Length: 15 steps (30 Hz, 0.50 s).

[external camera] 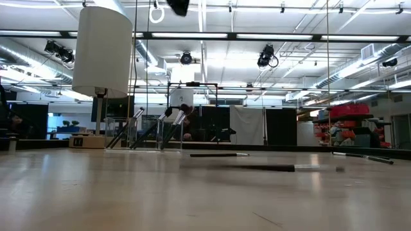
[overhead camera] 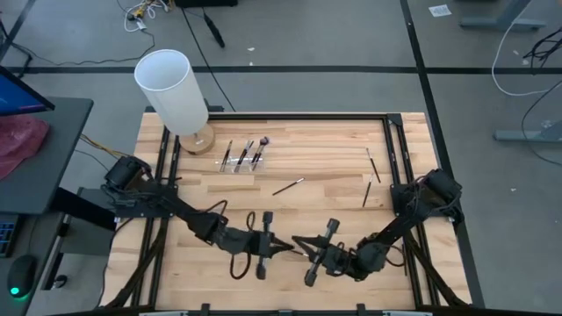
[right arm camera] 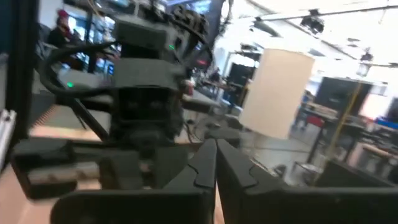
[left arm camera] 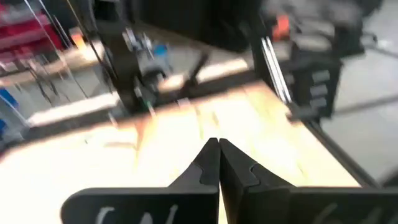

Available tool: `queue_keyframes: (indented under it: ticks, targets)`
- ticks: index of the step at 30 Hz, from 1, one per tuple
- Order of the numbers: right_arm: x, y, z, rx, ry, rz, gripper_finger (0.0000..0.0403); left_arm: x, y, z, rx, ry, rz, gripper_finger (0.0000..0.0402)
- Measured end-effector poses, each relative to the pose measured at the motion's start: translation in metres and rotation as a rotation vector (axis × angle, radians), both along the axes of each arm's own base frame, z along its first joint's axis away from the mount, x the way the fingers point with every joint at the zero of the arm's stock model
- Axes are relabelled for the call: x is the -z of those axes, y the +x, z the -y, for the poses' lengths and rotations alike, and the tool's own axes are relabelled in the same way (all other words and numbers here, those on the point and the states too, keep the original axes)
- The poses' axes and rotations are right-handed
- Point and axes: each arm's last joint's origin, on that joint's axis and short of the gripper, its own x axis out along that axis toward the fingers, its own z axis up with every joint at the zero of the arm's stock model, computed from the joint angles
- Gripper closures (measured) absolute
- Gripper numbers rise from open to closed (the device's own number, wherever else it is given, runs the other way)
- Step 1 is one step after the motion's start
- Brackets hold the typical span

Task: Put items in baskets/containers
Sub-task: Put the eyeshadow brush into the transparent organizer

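Several thin dark makeup brushes lean in a clear low holder at the far left of the table, beside the white cylinder. Four loose brushes lie flat on the wood: one at mid-table, two toward the right side and one beneath the grippers. My left gripper and right gripper meet tip to tip above the table's near middle, both shut. Nothing shows between the left fingers or between the right fingers.
A tall white cylinder on a round wooden base stands at the far left corner, next to the holder. A black frame runs along the table's far and right edges. Bare wood lies between the holder and the grippers.
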Motion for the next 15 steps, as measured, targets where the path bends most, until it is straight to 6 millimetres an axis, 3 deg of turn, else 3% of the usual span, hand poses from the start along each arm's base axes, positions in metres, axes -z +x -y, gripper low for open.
queue_keyframes:
  ticks: [5, 10, 15]
  targets:
    - [0.017, -0.030, 0.007, -0.037, 0.108, -0.003, 0.0398, 0.018, -0.006, 0.001, -0.012, -0.033, -0.175, 0.0401]
    - [0.051, -0.062, 0.031, -0.087, 0.331, 0.004, 0.0398, 0.041, 0.002, -0.006, 0.059, -0.103, -0.305, 0.0399]
    - [0.081, -0.083, 0.051, -0.128, 0.495, -0.010, 0.0399, 0.070, 0.014, -0.015, 0.178, -0.103, -0.402, 0.0351]
